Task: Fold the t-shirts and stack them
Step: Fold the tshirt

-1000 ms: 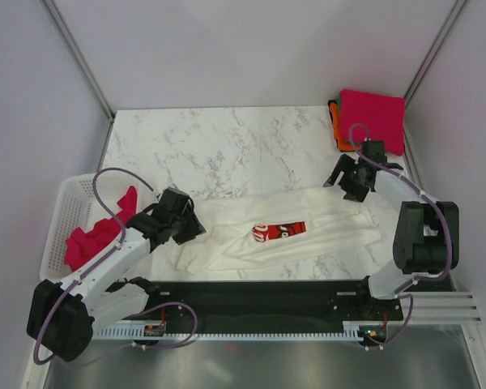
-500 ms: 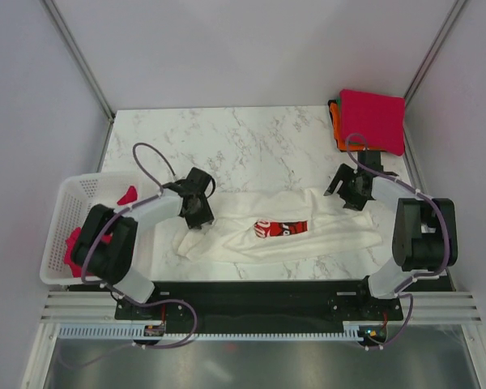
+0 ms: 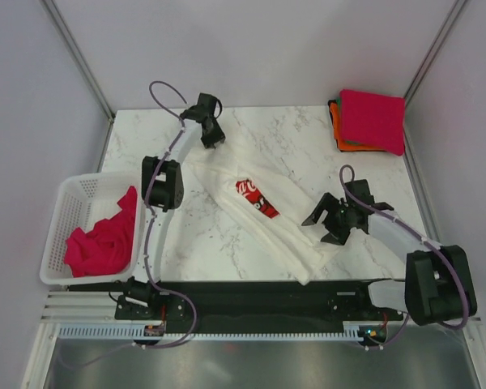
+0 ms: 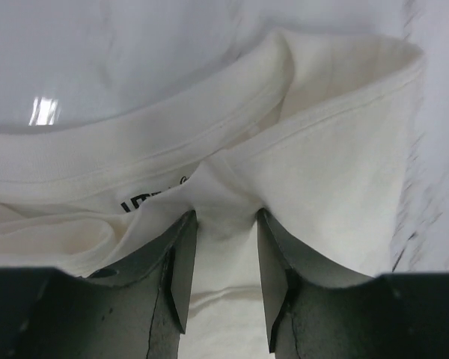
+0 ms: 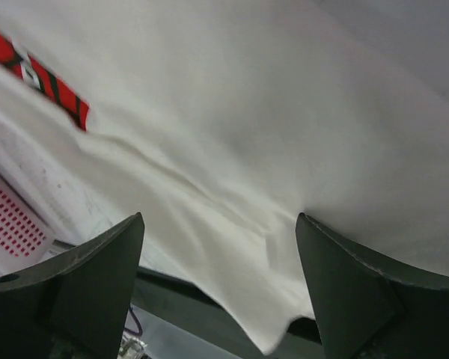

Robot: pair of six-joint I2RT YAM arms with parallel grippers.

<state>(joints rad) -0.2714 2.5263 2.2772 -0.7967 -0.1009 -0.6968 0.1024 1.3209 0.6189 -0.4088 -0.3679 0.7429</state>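
A white t-shirt with a red print lies stretched diagonally across the marble table, from the far left to the near middle. My left gripper is at the far left and is shut on the cloth beside the collar, with the fabric bunched between its fingers. My right gripper is open over the shirt's near end, jaws wide, with the white cloth beyond them and nothing pinched. A folded magenta t-shirt tops a stack at the back right, over an orange one.
A white lattice basket stands at the left edge of the table, with a crumpled magenta t-shirt inside. A black rail runs along the near edge, and the shirt's lower tip hangs toward it. Grey walls enclose the table.
My left arm swung from the near left to the far back left, dragging the collar with it, so the shirt went from lying crosswise to diagonal. My right gripper moved nearer and left.
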